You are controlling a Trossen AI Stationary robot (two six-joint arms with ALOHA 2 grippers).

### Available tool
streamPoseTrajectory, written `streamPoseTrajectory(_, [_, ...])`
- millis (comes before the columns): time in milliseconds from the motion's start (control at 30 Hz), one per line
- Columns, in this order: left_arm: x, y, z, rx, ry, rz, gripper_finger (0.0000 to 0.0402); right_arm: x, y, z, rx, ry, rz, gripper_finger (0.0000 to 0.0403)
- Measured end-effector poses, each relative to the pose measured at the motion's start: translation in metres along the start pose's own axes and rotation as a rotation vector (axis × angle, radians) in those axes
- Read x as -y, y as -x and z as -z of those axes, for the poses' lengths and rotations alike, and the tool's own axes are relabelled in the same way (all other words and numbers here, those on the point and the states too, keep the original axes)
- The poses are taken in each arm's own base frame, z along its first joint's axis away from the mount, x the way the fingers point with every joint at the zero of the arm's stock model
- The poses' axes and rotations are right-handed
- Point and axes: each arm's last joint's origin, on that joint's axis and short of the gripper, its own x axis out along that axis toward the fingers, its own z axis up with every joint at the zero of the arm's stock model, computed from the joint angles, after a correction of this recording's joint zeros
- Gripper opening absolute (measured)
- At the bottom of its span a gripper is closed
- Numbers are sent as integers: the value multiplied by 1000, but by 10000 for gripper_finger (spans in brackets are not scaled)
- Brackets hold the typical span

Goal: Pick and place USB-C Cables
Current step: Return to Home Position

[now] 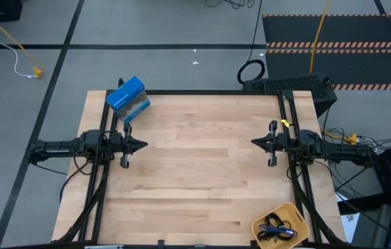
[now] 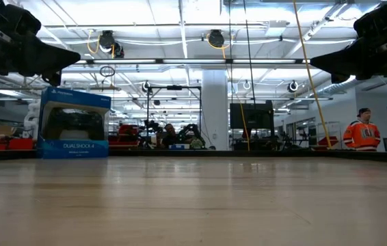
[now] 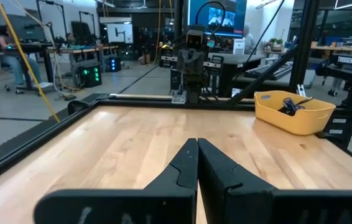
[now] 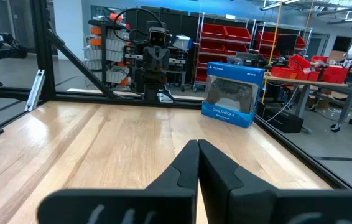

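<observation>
From above, the wooden table (image 1: 195, 173) fills the middle of the frame. The left gripper (image 1: 140, 145) sits at the table's left edge, mid-height, pointing inward. The right gripper (image 1: 256, 143) mirrors it at the right edge, and the two are well apart with bare wood between them. A blue box (image 1: 128, 97) stands at the table's upper left corner, just above the left arm. At the lower right corner sits the yellow bin (image 1: 293, 211), and the USB-C cables (image 1: 278, 229) lie inside it as a dark tangle with a bit of blue showing.

At table level, the blue box (image 2: 74, 123) stands at the left of the frame on the far edge of the wood. The left gripper (image 2: 76, 60) hangs in the upper left corner and the right gripper (image 2: 314, 65) in the upper right, both high off the table. A person in an orange top (image 2: 362, 134) stands in the room at the far right.

In the left wrist view, the left gripper (image 3: 197, 144) has its two dark fingers pressed together with nothing between them. Across the table is the yellow bin (image 3: 297, 120), with the USB-C cables (image 3: 290, 106) poking up above its rim.

In the right wrist view, the right gripper (image 4: 198, 145) is likewise clenched and empty. The blue box (image 4: 233, 93) stands at the far edge of the table beyond it.
</observation>
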Motion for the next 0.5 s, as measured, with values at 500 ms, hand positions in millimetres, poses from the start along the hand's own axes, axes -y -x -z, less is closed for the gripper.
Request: streamPoseTrajectory(500, [0,0,0,-1,22,0,20,0,0,0,-1,0,0,0])
